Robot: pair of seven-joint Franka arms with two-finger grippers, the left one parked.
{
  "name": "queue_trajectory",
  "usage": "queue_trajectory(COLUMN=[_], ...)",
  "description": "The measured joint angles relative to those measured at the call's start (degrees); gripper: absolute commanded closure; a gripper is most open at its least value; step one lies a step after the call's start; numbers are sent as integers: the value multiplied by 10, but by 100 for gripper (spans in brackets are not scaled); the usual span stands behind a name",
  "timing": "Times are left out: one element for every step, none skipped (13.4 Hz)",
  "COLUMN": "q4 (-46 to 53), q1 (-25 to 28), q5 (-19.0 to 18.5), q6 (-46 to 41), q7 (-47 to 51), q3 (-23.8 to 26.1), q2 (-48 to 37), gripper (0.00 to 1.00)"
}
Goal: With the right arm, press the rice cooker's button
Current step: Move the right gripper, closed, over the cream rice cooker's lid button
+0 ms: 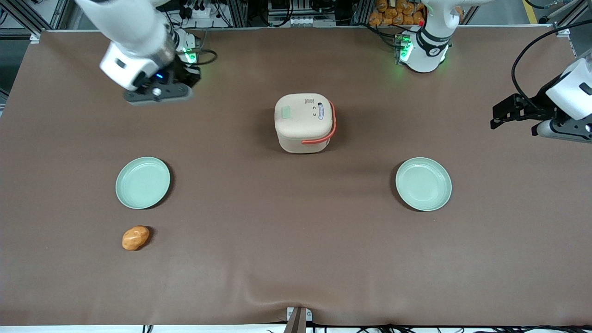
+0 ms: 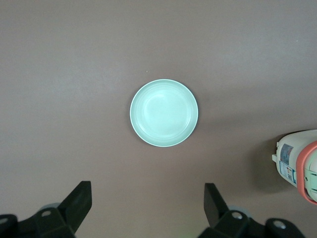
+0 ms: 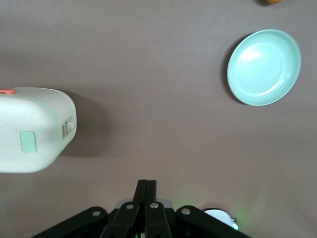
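The cream rice cooker (image 1: 304, 122) with its coral-orange handle stands with its lid closed at mid-table. A pale green patch and small buttons show on its lid. It also shows in the right wrist view (image 3: 32, 130) and at the edge of the left wrist view (image 2: 299, 165). The right arm's gripper (image 1: 159, 94) hangs above the table close to its green-lit base, well off from the cooker toward the working arm's end. In the right wrist view the gripper (image 3: 146, 184) is shut with its two fingers pressed together and holds nothing.
Two pale green plates lie nearer the front camera than the cooker, one (image 1: 143, 182) toward the working arm's end, also in the right wrist view (image 3: 264, 67), one (image 1: 423, 183) toward the parked arm's. An orange bread roll (image 1: 135, 237) lies nearer still.
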Motion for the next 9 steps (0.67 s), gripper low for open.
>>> queue_trajectory(q4=[0, -1, -4, -11, -19, -26, -31, -33, -35], q1=[7, 13, 20, 26, 30, 34, 40, 47, 53], q5=[0, 0, 0, 2, 8, 18, 25, 29, 31], q6=[9, 22, 38, 56, 74, 93, 110, 123, 137], q7=[21, 38, 50, 58, 66, 80, 94, 108, 123], q3=[11, 21, 29, 34, 38, 40, 41, 43, 47], q2=[15, 29, 40, 49, 56, 64, 73, 83, 92], gripper=[100, 100, 100, 100, 100, 100, 100, 100, 100])
